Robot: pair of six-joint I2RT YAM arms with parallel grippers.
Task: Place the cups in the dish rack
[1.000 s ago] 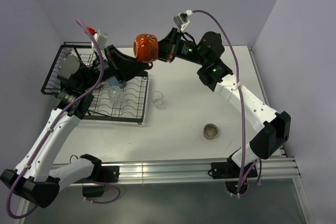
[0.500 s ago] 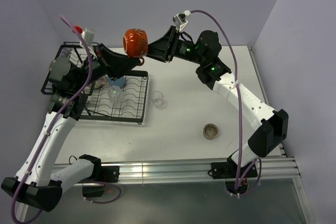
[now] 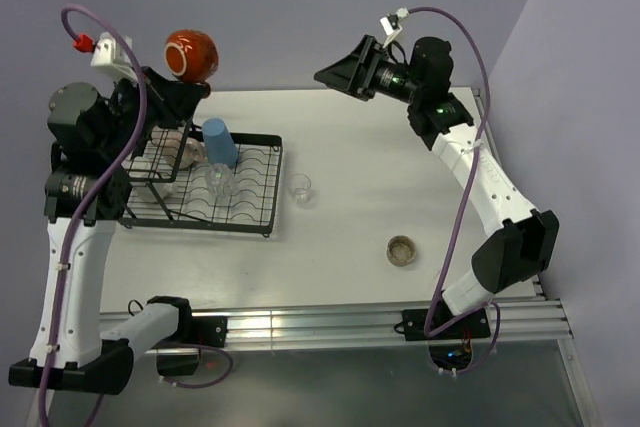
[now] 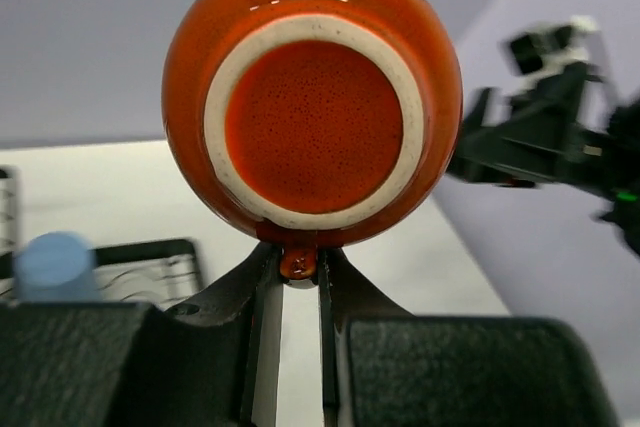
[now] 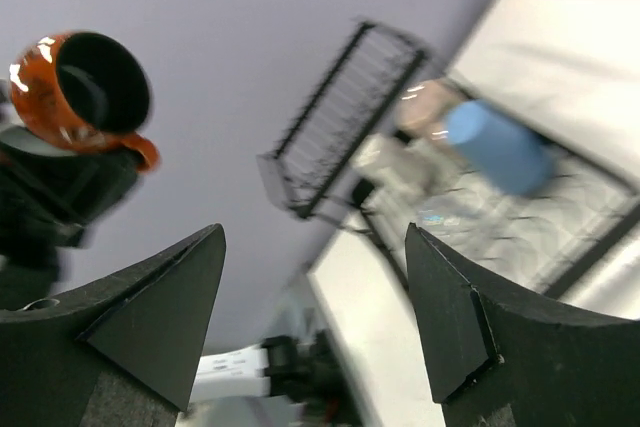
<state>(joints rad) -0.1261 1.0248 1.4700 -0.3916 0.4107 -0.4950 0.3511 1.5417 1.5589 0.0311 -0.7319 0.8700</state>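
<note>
My left gripper (image 3: 188, 85) is shut on the small handle of the dark brown-orange cup (image 3: 191, 54), which hangs high above the back of the dish rack (image 3: 252, 219). In the left wrist view the cup's (image 4: 312, 97) base faces the camera, and the gripper (image 4: 300, 269) pinches the handle. My right gripper (image 3: 333, 74) is open and empty in the air over the table's far edge. A blue tumbler (image 3: 220, 142) stands upside down in the rack beside a clear glass (image 3: 218, 179) and a pinkish mug (image 3: 186, 152). The right wrist view shows the cup (image 5: 85, 87) beyond the open gripper (image 5: 315, 317).
A second clear glass (image 3: 300, 189) stands on the table just right of the rack. A low brownish cup (image 3: 401, 249) sits toward the near right. The rack's taller basket section (image 3: 140, 162) lies under my left arm. The purple wall rises behind the table.
The right gripper opened, let go of the brown-orange cup and drew back to the right. My left arm swung left and up, carrying the cup over the rack.
</note>
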